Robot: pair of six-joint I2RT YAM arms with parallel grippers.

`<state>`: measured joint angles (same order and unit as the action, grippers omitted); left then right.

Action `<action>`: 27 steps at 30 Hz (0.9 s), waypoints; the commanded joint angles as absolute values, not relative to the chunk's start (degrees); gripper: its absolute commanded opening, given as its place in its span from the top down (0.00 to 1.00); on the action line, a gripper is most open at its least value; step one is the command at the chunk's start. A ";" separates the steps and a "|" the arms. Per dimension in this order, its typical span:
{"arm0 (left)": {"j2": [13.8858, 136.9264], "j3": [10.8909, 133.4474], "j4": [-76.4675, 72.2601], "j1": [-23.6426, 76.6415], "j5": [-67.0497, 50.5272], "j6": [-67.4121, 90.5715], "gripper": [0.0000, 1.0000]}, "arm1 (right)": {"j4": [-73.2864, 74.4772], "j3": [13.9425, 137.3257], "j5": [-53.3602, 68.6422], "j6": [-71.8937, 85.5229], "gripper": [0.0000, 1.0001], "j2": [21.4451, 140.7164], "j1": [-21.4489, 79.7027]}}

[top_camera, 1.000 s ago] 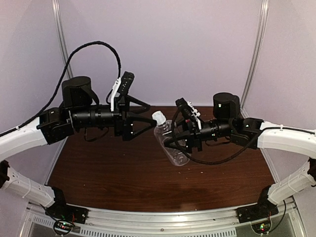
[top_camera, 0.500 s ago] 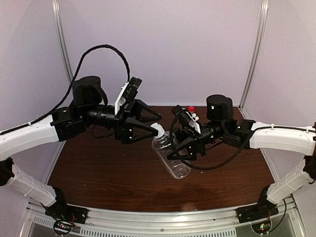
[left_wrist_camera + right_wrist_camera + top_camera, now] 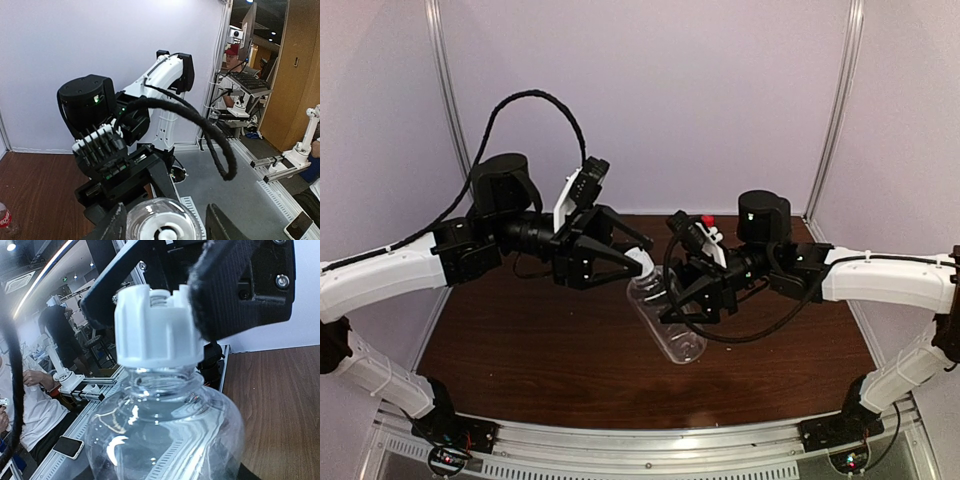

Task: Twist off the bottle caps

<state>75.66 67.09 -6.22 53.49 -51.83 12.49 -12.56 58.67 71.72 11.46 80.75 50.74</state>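
- Over the dark table (image 3: 540, 350), my right gripper (image 3: 672, 297) clamps the clear bottle (image 3: 672, 328) aloft.
- My left gripper (image 3: 640, 256) flanks its white cap (image 3: 155, 325); whether it is clamped, I cannot tell.
- Light and crushable, I judge: take the cap's notched sides.

My bench (image 3: 520, 350) is a dark brown, wood-grained top with a dull sheen. Pale walls (image 3: 650, 100) close it in at the back and sides, and a metal rail (image 3: 650, 440) runs along the near edge. The bottle with the red label (image 3: 5, 220) stands upright on it at the back, right of centre. From above I see only its red cap (image 3: 706, 219), and my left wrist view cuts the bottle off at the frame's lower left edge.
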 commanded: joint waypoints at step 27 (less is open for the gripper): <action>75.16 67.13 -1.60 57.05 -8.21 34.32 0.79 | -1.81 63.46 31.98 5.31 0.52 77.70 50.13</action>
